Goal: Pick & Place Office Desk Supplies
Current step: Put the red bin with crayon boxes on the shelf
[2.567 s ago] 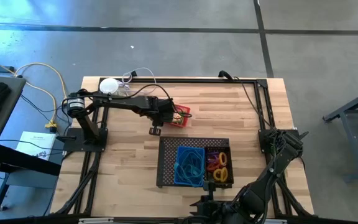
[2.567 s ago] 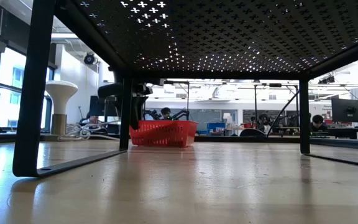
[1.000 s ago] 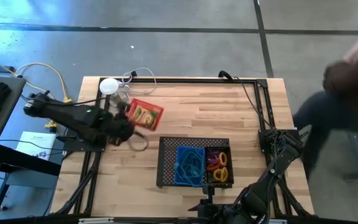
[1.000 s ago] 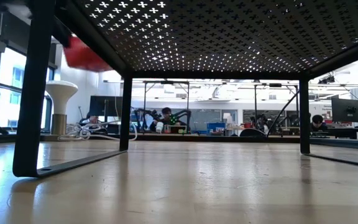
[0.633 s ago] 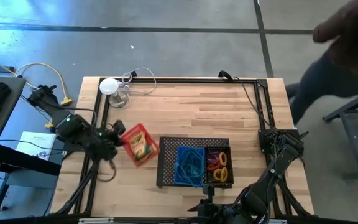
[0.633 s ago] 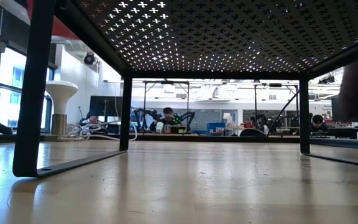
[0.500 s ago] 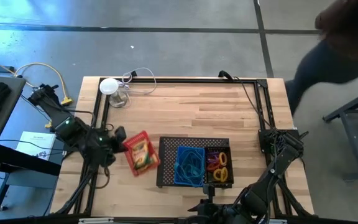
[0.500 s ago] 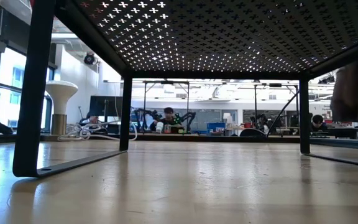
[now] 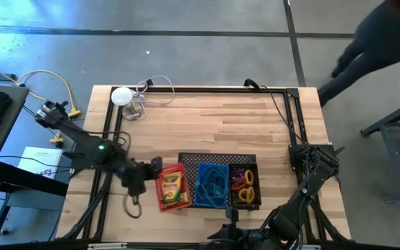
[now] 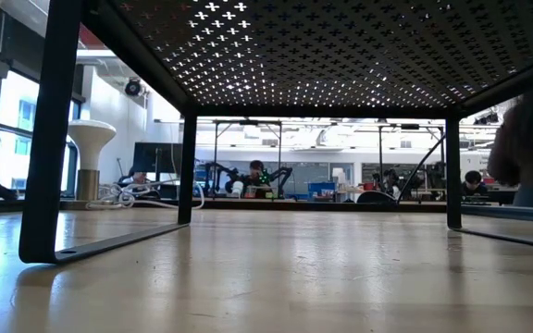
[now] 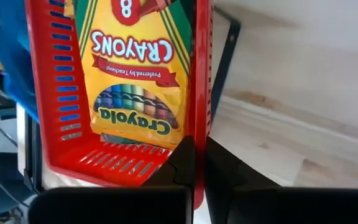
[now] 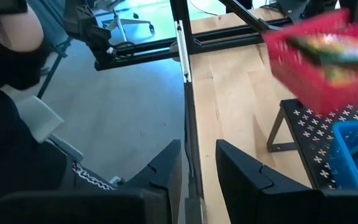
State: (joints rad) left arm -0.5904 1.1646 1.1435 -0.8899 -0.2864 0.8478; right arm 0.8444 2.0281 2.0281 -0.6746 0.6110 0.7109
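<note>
Carrying the red basket (image 9: 171, 186) in my left tool (image 9: 149, 171), I have it pinched by one side wall — the fingers are clamped right down on the red mesh, as the left wrist view shows. A yellow crayon box (image 11: 138, 74) lies flat inside it. From above, the basket hangs at the left edge of the black tray (image 9: 217, 158), partly over that edge and partly over bare desk (image 9: 214, 118); the right wrist view shows it off the tray's surface, so I judge it is not yet set down.

On the tray the blue basket (image 9: 212, 185) already sits mid-way, and right beside it a dark basket (image 9: 244, 187) holds scissors with yellow, red and purple handles. I'd say the job is near its end: what I can see left is landing the red basket in the free strip at the tray's left.

That strip looks tight — the blue basket's wall on one side, the tray's edge on the other. The far half of the desk lies open. My right tool (image 12: 199, 163) waits near the desk's front edge, fingers narrowly apart and holding nothing.
</note>
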